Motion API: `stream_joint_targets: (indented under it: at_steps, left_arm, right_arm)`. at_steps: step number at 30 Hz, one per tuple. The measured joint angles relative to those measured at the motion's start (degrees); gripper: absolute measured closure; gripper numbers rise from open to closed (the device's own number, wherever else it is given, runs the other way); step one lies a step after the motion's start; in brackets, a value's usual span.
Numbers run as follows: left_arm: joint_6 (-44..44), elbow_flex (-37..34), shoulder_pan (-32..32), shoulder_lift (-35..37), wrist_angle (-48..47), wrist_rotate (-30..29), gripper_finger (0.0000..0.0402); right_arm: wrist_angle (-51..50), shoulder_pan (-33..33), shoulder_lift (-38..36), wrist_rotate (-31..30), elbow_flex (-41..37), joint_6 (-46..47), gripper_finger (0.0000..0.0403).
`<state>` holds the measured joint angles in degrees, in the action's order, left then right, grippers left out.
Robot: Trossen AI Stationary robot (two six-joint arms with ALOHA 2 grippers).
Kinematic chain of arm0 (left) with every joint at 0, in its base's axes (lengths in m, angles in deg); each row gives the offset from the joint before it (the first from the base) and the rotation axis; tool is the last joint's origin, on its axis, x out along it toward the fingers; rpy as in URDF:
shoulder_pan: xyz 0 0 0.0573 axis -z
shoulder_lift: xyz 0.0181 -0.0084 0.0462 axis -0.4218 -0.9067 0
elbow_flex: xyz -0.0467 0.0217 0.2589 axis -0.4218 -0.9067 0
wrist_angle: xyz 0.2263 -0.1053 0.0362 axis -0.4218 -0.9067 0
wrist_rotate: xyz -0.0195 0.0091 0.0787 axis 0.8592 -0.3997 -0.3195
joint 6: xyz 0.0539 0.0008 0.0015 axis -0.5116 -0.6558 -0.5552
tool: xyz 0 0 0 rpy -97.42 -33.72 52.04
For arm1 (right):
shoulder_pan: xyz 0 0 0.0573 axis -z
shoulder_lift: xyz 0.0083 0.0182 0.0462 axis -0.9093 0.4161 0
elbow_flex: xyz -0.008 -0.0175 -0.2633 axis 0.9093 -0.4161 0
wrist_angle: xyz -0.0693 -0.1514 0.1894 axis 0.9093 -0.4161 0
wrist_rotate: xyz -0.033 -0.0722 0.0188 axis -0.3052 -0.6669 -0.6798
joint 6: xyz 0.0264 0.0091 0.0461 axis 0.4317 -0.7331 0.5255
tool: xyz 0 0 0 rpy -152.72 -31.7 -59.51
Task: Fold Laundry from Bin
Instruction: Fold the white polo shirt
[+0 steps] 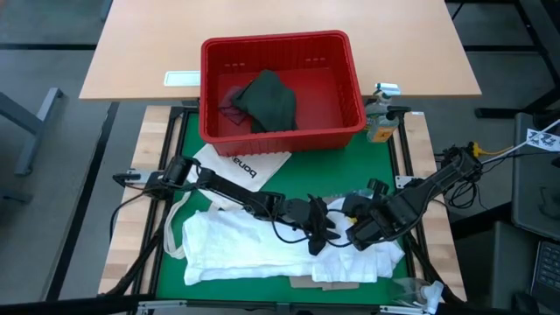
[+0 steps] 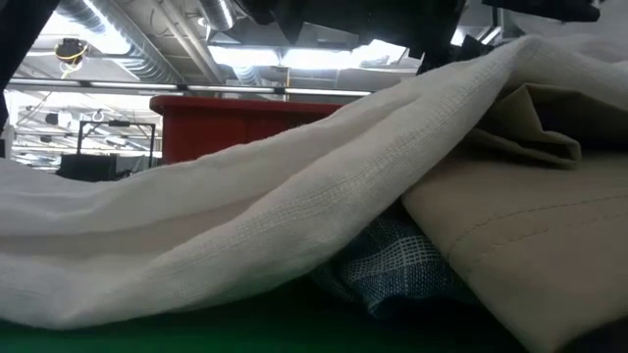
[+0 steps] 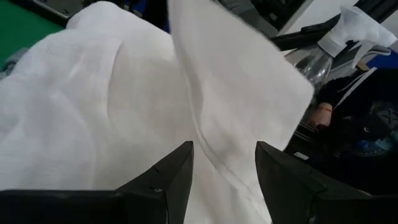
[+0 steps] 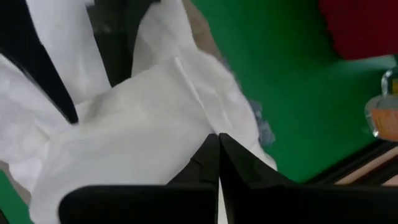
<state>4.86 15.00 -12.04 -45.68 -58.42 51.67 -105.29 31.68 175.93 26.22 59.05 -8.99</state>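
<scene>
From above, a dark green-grey top (image 1: 267, 98) is seen lying in the red bin (image 1: 282, 87), while the large white shirt (image 1: 262, 249) is spread on the green table (image 1: 350, 166). In the left wrist view, the left claw (image 3: 224, 163) is held apart over white cloth. In the right wrist view, the right claw (image 4: 217, 155) is pressed closed against the shirt.

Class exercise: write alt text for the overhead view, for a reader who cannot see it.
Two dark robot arms meet over a large white shirt spread on a green table mat. Behind it, a red rectangular plastic basket holds a dark green-grey top; a white tote bag with black lettering lies between.
</scene>
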Motion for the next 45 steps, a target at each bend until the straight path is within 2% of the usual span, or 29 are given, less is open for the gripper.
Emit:
stream_joint_targets:
  at_steps: [8,13,17,22,29,34,42,45]
  left_arm:
    - [-2.2,0.0,0.3,0.0,1.7,0.5,0.0244]
    - [-2.4,-0.1,1.4,0.0,1.7,1.5,0.0288]
    - [-2.4,-0.1,2.1,0.0,1.7,3.9,0.0334]
    - [-2.4,-0.1,2.1,0.0,1.7,3.8,0.0393]
    - [-2.5,-0.1,1.7,0.0,1.7,3.9,0.0399]
    - [-2.0,-0.1,2.0,1.8,1.0,8.6,0.04]
    - [4.2,-0.1,2.1,5.6,0.8,22.0,0.0401]
    - [5.6,-0.1,2.1,5.8,1.5,24.8,0.0401]
  right_arm:
    - [0.0,0.0,0.0,-2.1,2.6,0.0,0.0403]
    - [0.0,0.0,0.0,-2.0,2.6,0.0,0.0403]
    - [0.0,0.0,0.0,-2.0,2.6,0.0,0.0403]
    - [0.0,0.0,0.0,-1.9,2.6,0.1,0.0403]
    - [0.0,0.0,0.0,0.4,2.6,0.1,0.0403]
    - [0.0,0.0,0.0,4.3,2.6,0.1,0.0403]
    - [0.0,-1.3,0.0,15.1,2.5,0.1,0.0403]
    - [0.0,-3.0,0.0,18.4,2.5,0.1,0.0403]
